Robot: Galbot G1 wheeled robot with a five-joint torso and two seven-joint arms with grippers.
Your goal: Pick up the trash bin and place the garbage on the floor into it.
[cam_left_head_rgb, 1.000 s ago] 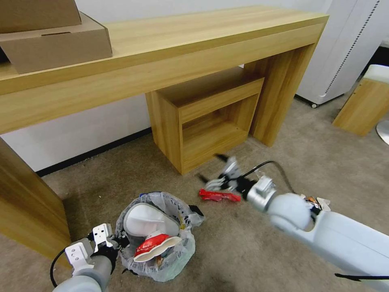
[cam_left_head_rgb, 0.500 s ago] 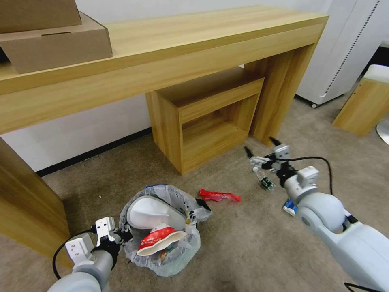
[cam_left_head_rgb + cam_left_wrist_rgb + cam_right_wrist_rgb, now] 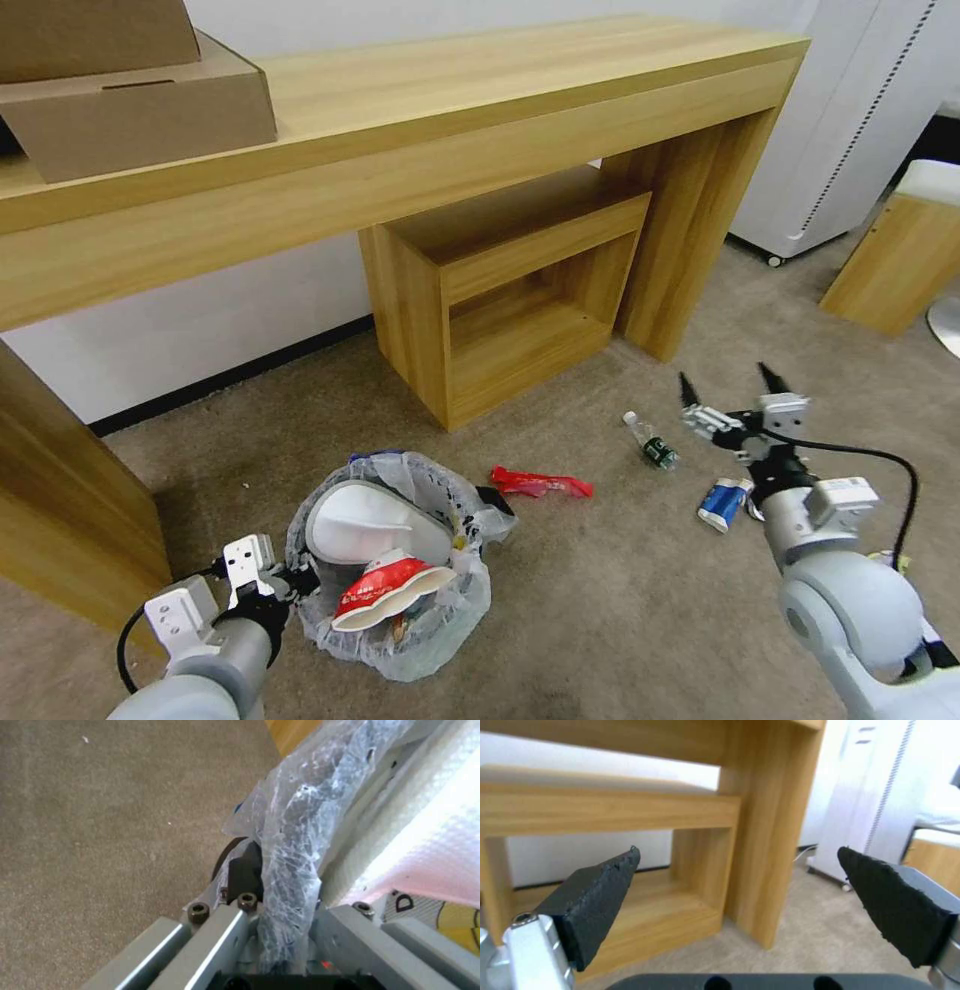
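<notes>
The trash bin (image 3: pixel 400 640), lined with a crinkled clear bag, sits on the carpet at lower left. It holds a white slipper (image 3: pixel 370 522) and a red-white cup (image 3: pixel 385 598). My left gripper (image 3: pixel 298 582) is shut on the bin's bagged rim (image 3: pixel 292 843), with one dark finger (image 3: pixel 244 870) against the plastic. On the floor lie a red wrapper (image 3: pixel 540 485), a small green-labelled bottle (image 3: pixel 652 446) and a blue-white packet (image 3: pixel 722 503). My right gripper (image 3: pixel 732 385) hangs open above the carpet, just right of the bottle and beyond the packet. Its black fingers (image 3: pixel 600 888) hold nothing.
A long wooden desk (image 3: pixel 420 130) spans the back, with a low wooden shelf unit (image 3: pixel 500 300) under it and cardboard boxes (image 3: pixel 130 100) on top. A white cabinet (image 3: pixel 860 120) and a wooden stool (image 3: pixel 900 250) stand at right. The desk's left leg (image 3: pixel 70 500) is close to the bin.
My right arm has swung rightward from beside the red wrapper to the bottle and packet, its jaws staying open. The bin has shifted slightly with the left gripper.
</notes>
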